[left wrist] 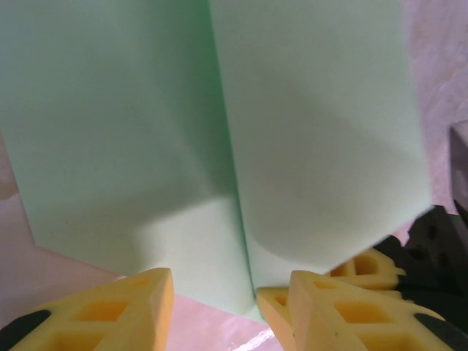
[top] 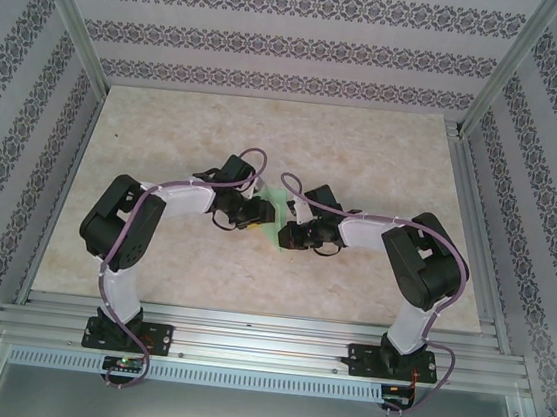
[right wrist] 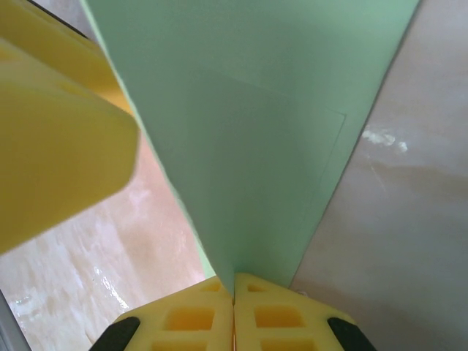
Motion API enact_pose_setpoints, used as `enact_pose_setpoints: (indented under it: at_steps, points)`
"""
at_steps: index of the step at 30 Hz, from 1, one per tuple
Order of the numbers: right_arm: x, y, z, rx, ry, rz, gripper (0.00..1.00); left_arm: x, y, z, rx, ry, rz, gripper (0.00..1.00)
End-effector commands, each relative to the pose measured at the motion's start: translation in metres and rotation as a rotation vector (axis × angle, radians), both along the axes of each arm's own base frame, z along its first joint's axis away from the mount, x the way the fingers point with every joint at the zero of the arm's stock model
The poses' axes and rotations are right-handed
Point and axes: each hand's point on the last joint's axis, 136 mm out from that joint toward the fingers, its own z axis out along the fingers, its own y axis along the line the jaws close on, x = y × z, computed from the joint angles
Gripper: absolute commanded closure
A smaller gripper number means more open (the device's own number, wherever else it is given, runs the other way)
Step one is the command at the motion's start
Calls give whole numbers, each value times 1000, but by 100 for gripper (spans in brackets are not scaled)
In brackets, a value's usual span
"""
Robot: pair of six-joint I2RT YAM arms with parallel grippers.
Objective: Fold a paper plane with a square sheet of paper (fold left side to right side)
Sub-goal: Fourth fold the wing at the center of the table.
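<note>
The paper plane (top: 276,212) is a small folded piece of light green paper between the two grippers at the middle of the table. In the left wrist view it (left wrist: 139,139) shows a centre crease, with its right flap lifted. My left gripper (left wrist: 214,307) is open, its yellow fingers (left wrist: 131,307) standing apart at the paper's near edge. In the right wrist view my right gripper (right wrist: 234,292) is shut on the near edge of the paper (right wrist: 248,146), which rises away from the jaws. From above, the left gripper (top: 256,214) and right gripper (top: 292,232) nearly meet.
The marble-patterned table (top: 266,137) is ringed by patterned walls and an aluminium frame (top: 244,335) at the near edge. A finger of the left gripper (right wrist: 51,139) looms close beside the paper in the right wrist view. Both arms' elbows arch over the near table.
</note>
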Motion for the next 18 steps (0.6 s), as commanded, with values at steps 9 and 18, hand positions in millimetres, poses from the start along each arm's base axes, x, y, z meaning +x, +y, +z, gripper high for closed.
enact_pose_setpoints:
  at_steps: [9, 18]
  points:
    - [7, 6, 2, 21, 4, 16, 92, 18, -12, 0, -52, -23, 17, 41]
    - [12, 10, 14, 42, -5, 14, 87, 15, 2, -29, 53, 32, 59, 41]
